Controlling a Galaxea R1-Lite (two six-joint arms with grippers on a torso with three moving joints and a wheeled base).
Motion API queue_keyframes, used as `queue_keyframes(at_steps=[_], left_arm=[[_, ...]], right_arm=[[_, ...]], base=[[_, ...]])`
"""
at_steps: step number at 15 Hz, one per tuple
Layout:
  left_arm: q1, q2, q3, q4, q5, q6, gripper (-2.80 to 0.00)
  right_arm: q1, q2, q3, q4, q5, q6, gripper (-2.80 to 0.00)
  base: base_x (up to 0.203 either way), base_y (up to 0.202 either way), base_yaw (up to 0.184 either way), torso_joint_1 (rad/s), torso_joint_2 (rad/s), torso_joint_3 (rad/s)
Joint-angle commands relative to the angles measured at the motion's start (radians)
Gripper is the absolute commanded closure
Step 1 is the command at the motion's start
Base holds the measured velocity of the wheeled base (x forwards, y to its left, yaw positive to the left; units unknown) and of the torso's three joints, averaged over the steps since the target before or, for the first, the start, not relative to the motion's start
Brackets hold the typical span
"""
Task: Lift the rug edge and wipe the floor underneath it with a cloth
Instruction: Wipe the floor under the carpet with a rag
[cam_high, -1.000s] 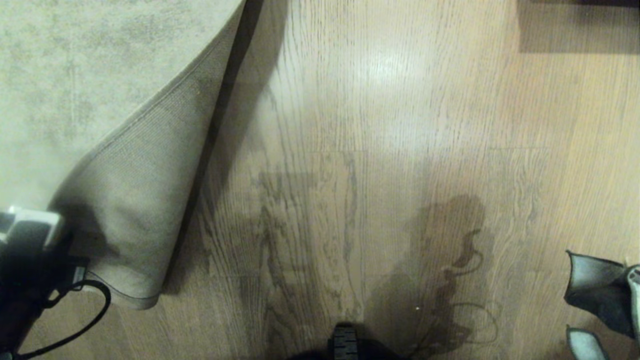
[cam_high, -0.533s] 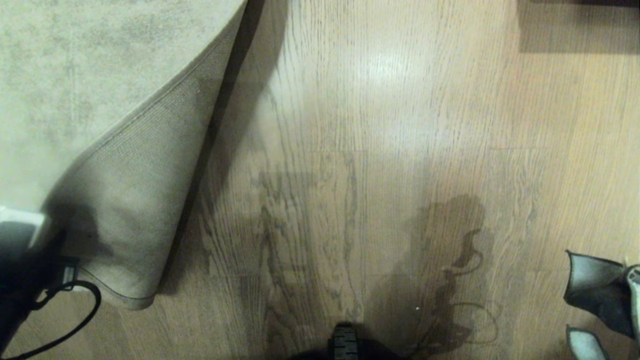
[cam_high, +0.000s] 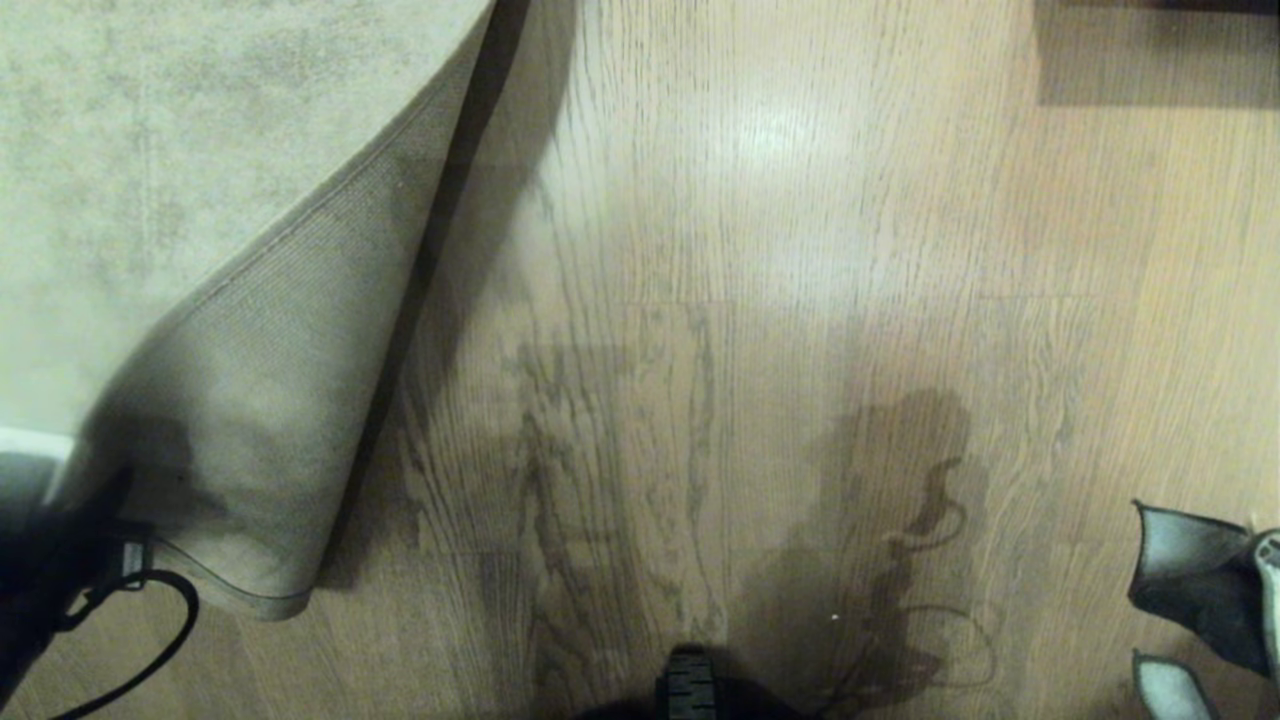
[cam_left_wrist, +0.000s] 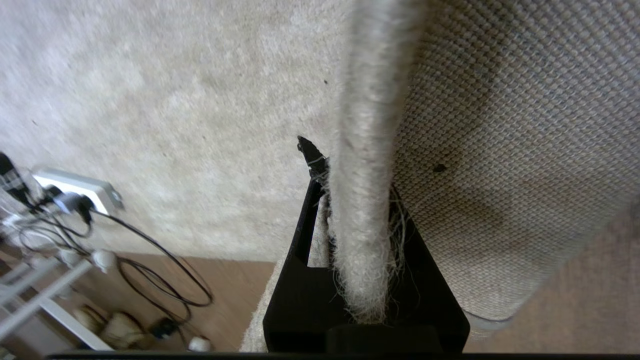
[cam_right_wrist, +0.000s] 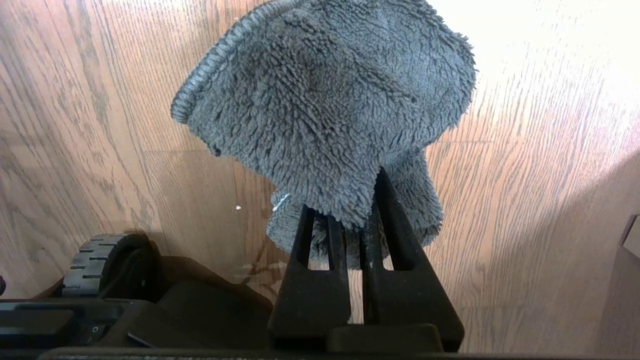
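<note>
My left gripper (cam_left_wrist: 357, 210) is clenched on the rug edge (cam_left_wrist: 362, 150), which stands between its fingers with the woven backing on one side. In the head view this corner (cam_high: 270, 400) is folded over the rug, at the left side of the floor (cam_high: 750, 300). My right gripper (cam_right_wrist: 352, 220) grasps the cloth (cam_right_wrist: 325, 110), which hangs just above the floor at my right.
</note>
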Motion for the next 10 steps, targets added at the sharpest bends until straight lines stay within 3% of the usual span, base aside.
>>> queue_keyframes(at_steps=[1, 10], left_arm=[[0.001, -0.008, 0.012, -0.048, 0.002, -0.017, 0.00], [0.021, -0.011, 0.012, -0.048, -0.001, -0.021, 0.00]], right_arm=[[0.001, 0.001, 0.000, -0.001, 0.000, 0.000, 0.00], [0.000, 0.001, -0.010, -0.031, 0.000, -0.030, 0.00]], base=[[0.000, 0.000, 0.000, 0.000, 0.00, 0.000], [0.000, 0.000, 0.000, 0.000, 0.00, 0.000]])
